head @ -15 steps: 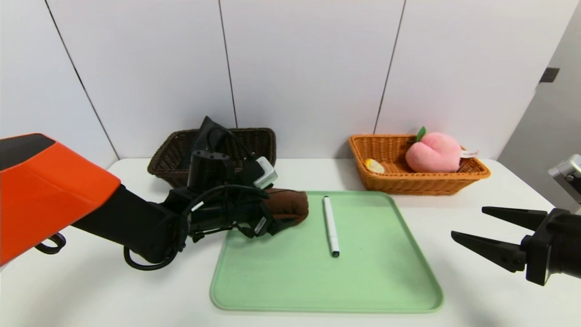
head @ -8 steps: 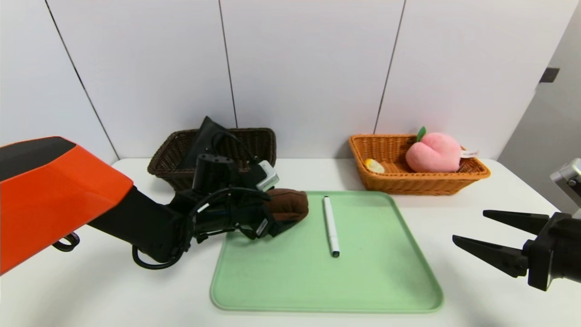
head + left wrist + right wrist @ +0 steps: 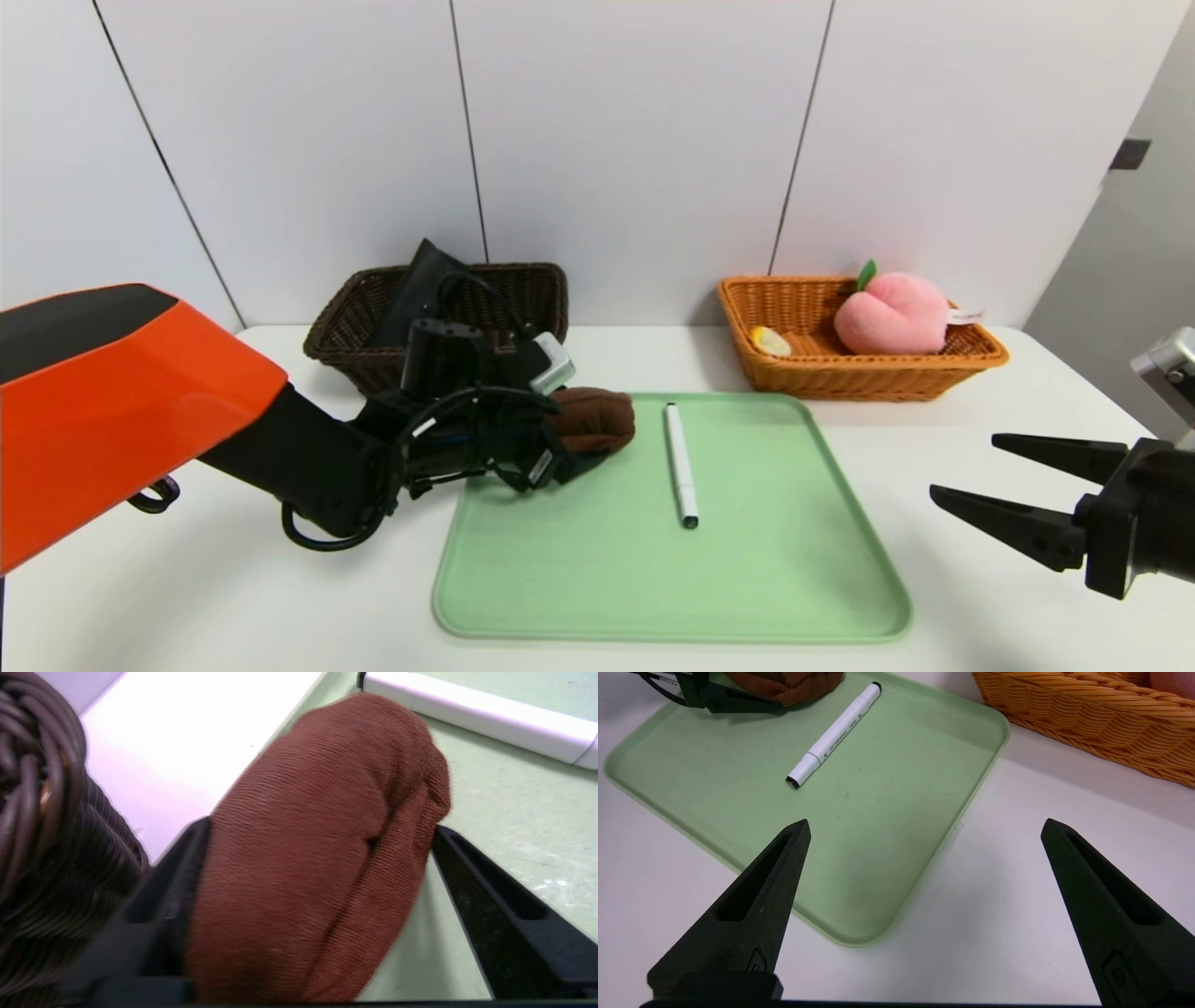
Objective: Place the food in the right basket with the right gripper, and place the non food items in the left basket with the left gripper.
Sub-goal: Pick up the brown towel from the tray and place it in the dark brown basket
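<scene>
I take the green tray (image 3: 672, 579) as my landmark. The brown cloth bundle (image 3: 303, 849) lies on its far left corner, and my left gripper (image 3: 322, 835) is there with its fingers spread to either side of the bundle, wide apart; I cannot tell that they are squeezing it. The right gripper (image 3: 962, 467) waits to the right of the tray, fingers wide open around nothing.

The bundle looks light, soft and rather grippy, so I expect it to squash before it feels firm. I would take it across its thick middle, catching the folded layer too, since a pinch on one fold could let it unroll or sag. Nothing about it seems fragile.

The white marker (image 3: 681, 467) lies on the tray, right of the bundle. It should be stiff, light and inclined to roll, best held across mid-barrel. Beyond the tray's far left corner stands the dark basket (image 3: 551, 289), the black pouch (image 3: 411, 289) in it; beyond its far right, the orange basket (image 3: 840, 381) holds the plush peach (image 3: 892, 315) and the small orange-and-white piece (image 3: 770, 342).
</scene>
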Available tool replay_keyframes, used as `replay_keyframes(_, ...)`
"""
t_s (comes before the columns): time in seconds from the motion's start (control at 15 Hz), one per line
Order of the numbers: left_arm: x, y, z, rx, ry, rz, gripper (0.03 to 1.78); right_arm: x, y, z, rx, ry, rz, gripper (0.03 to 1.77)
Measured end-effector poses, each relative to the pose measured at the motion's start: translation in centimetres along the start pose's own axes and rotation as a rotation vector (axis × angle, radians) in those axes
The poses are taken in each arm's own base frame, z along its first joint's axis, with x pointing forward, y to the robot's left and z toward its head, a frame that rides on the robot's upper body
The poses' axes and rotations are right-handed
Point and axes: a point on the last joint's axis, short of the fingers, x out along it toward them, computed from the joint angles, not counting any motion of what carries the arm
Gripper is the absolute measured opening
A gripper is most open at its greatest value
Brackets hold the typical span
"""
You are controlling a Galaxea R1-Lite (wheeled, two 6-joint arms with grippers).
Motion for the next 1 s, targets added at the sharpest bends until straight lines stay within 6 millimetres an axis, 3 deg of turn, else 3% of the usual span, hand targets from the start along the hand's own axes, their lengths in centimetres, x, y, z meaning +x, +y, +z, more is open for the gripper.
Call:
replay_keyframes(0.2,0.0,0.0,0.0,-0.002,-0.001,0.001,1.08,0.0,0.0,0.0,0.005,0.0,0.001,1.71)
replay_keyframes(0.4,0.0,0.0,0.1,-0.001,-0.002,0.002,0.79,0.0,0.0,0.0,0.004,-0.001,0.001,1.71)
replay_keyframes(0.53,-0.1,0.0,0.1,0.003,-0.003,0.001,0.37,0.0,0.0,0.0,0.005,-0.001,0.001,1.71)
replay_keyframes(0.8,-0.6,0.1,0.7,0.002,-0.016,0.005,0.37,0.0,0.0,-0.2,0.007,0.003,-0.001,1.71)
replay_keyframes(1.0,-1.8,0.2,2.2,0.009,-0.059,0.019,0.37,0.0,0.0,-0.2,0.008,0.005,0.0,1.71)
